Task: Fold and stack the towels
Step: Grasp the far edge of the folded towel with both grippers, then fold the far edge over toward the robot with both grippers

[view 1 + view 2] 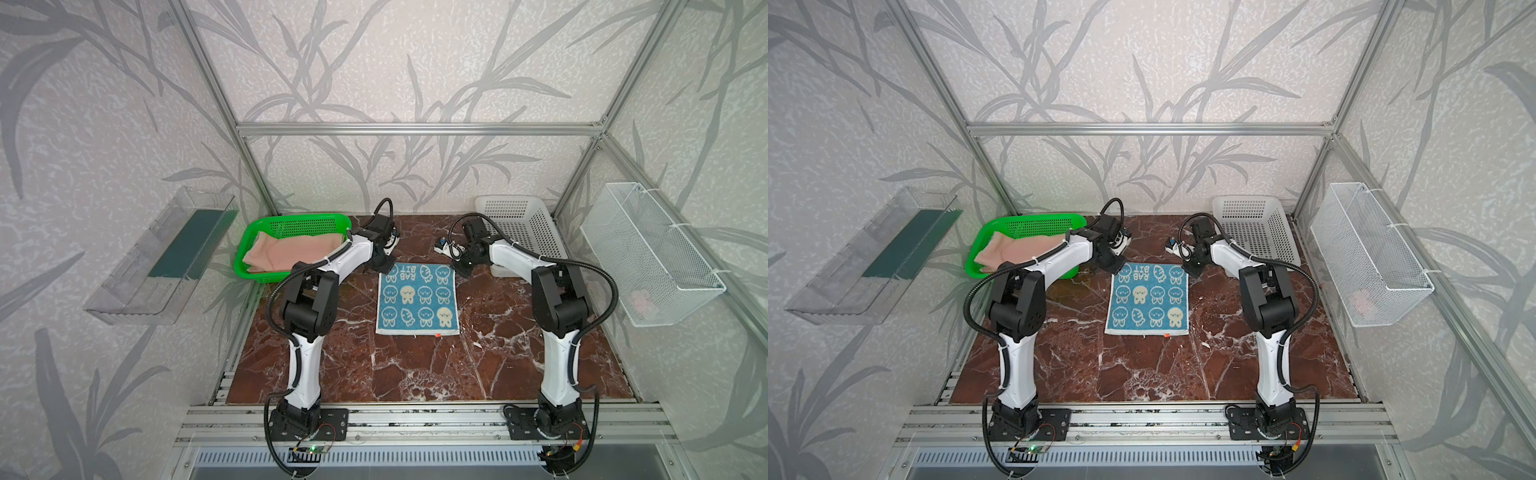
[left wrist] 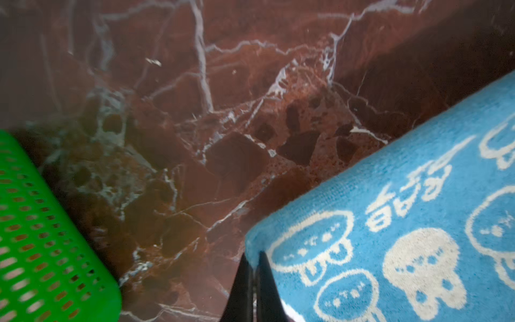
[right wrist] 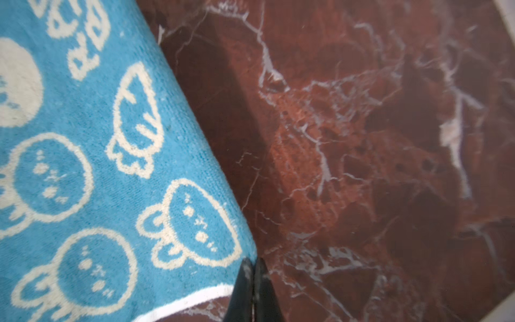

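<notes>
— How do the towels look?

— On the left, the pink towel (image 1: 291,253) lies crumpled in the green basket (image 1: 299,218), plain and soft, filling most of it. In the middle of the tabletop (image 1: 415,374), the teal towel (image 1: 417,299) lies spread flat. It is nearly square, with a white hem along its near edge. Pale cartoon faces and the letters "RAB BIT" are printed on it in three rows of four.

— How many of each?

— Both top views show two towels: one pink, one teal. Two baskets stand at the back of the tabletop: the green one on the left and a white basket (image 1: 519,210) on the right.

— And your pincers?

— My left pincer (image 2: 252,269) is closed tight on the teal towel's far left corner. In my wrist view, the cloth is pinched between the black fingers (image 2: 242,287). My right pincer (image 3: 252,271) is closed the same way on the far right corner. The towel's far edge runs straight between them. I cannot tell whether the corners are lifted off the tabletop.
</notes>
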You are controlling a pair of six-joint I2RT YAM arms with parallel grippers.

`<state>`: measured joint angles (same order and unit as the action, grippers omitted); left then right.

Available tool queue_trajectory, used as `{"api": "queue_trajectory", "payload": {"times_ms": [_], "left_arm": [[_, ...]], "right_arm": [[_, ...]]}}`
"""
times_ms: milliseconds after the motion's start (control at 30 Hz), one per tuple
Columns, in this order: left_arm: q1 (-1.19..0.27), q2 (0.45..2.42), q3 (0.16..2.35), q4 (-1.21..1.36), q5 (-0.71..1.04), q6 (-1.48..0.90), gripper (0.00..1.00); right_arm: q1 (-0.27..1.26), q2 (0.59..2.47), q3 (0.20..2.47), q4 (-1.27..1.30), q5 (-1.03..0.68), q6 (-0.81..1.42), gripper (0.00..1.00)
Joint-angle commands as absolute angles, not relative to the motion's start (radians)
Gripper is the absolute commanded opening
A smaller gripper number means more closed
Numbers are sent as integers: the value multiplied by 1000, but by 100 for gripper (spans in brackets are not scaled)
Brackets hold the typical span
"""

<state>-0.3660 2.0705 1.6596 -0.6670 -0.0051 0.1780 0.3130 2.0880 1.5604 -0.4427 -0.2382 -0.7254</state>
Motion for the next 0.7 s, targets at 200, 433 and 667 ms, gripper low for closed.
{"api": "queue_trajectory", "payload": {"times_ms": [200, 433, 667], "left_arm": [[-362, 1994, 1600, -547, -124, 242, 0], [-365, 1894, 1473, -468, -124, 229, 0], [-377, 1821, 1384, -461, -104, 211, 0]], "right_arm": [[302, 2008, 1523, -288, -250, -687, 0], [302, 1935, 1398, -228, -282, -711, 0], [302, 1864, 1303, -180, -309, -721, 0]]}}
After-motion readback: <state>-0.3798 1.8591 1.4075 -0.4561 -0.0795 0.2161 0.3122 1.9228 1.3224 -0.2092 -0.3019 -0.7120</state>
